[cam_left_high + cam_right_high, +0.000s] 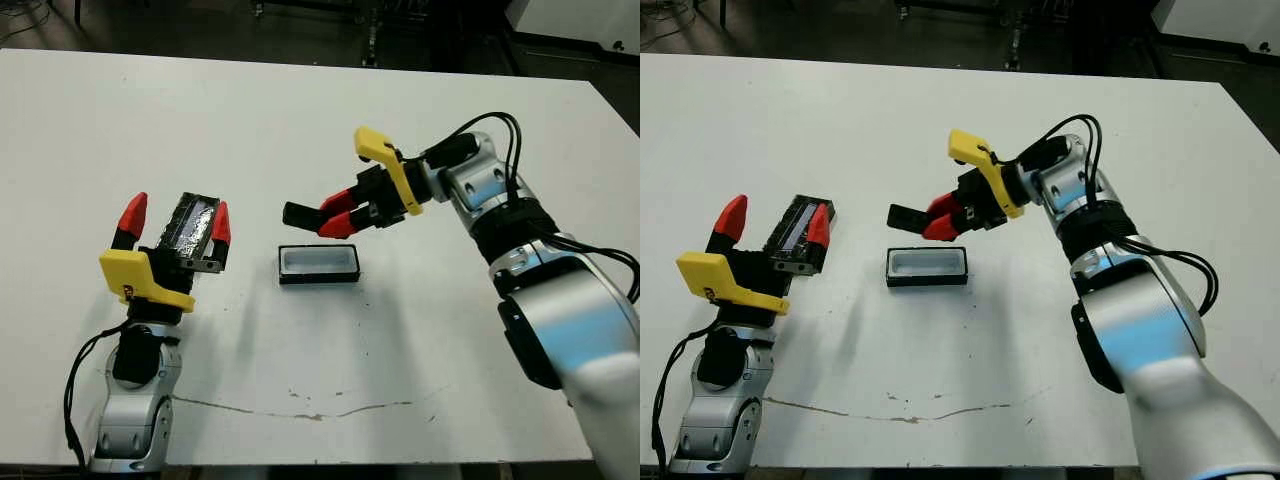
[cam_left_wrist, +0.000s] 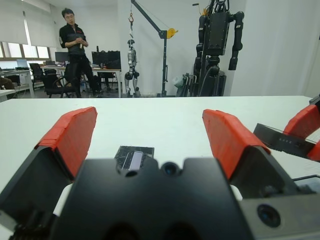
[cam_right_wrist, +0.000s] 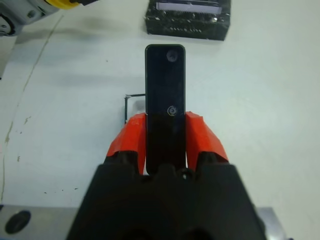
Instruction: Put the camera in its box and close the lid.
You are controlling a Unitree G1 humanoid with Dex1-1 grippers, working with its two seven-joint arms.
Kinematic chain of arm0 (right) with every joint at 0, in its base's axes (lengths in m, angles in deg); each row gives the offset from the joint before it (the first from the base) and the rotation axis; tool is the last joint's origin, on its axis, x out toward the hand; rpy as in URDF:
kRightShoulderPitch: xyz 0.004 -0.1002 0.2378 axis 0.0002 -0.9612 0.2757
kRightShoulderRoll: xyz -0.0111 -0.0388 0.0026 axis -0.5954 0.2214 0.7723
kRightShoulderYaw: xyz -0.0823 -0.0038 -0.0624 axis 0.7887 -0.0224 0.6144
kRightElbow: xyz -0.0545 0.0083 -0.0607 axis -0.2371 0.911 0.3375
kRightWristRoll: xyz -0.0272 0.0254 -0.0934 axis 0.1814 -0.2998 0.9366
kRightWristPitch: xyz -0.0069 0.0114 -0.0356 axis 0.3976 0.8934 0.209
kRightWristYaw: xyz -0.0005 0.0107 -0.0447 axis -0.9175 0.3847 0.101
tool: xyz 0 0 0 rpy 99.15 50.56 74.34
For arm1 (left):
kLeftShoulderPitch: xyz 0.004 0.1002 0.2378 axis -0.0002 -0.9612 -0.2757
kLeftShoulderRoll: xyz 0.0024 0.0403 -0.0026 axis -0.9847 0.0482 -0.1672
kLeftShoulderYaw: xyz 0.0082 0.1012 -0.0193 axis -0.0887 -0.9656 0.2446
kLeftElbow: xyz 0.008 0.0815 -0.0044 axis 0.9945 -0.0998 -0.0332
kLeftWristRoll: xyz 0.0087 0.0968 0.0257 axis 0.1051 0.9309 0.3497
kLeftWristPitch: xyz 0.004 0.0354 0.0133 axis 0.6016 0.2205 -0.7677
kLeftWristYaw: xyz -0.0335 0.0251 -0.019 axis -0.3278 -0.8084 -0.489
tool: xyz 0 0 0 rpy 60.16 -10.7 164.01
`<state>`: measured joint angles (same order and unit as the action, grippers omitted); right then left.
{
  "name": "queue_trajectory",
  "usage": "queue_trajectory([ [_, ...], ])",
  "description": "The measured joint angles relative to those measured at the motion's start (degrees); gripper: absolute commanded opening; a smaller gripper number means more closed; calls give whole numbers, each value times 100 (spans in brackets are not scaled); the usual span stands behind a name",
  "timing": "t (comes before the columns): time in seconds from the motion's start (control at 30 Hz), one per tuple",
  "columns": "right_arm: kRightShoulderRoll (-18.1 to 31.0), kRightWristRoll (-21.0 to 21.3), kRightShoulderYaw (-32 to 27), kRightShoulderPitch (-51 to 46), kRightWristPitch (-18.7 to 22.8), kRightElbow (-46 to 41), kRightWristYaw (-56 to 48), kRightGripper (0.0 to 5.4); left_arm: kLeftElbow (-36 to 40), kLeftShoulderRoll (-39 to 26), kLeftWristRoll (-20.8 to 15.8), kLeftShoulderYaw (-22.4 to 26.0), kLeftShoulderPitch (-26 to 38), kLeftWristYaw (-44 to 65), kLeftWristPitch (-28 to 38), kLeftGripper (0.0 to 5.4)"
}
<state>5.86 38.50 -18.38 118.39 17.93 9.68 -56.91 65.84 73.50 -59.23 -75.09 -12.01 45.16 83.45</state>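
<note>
The camera [image 1: 300,214], a glossy black oblong, sticks out of my right gripper [image 1: 338,212], which is shut on its near end. It hangs above the table just beyond the left end of the box [image 1: 318,264], a small black tray with a white lining, open and empty. In the right wrist view the camera [image 3: 165,95] sits between the red fingers [image 3: 129,139]. The lid [image 1: 195,225], a black frame with a shiny panel, lies flat at the left. My left gripper [image 1: 176,218] stands open just in front of it, touching nothing.
A thin cracked line [image 1: 300,412] runs across the table near its front edge. Beyond the table, the left wrist view shows a person [image 2: 72,40] standing by desks and a tall robot on a stand [image 2: 216,45].
</note>
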Motion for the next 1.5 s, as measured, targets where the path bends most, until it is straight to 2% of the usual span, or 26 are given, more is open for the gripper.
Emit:
queue_trajectory([
  [0.47, -109, 126, 46, -97, 45, -65, -110, 165, -1, 2, 24, 2, -1, -1, 13, 540],
  [1.17, -162, 260, 95, -399, -113, -189, -40, 165, -7, 2, 95, 3, -7, -15, 57, 540],
  [1.5, -162, 357, 132, -493, -327, -95, -57, 165, -26, 2, 96, 8, -9, -15, 67, 540],
])
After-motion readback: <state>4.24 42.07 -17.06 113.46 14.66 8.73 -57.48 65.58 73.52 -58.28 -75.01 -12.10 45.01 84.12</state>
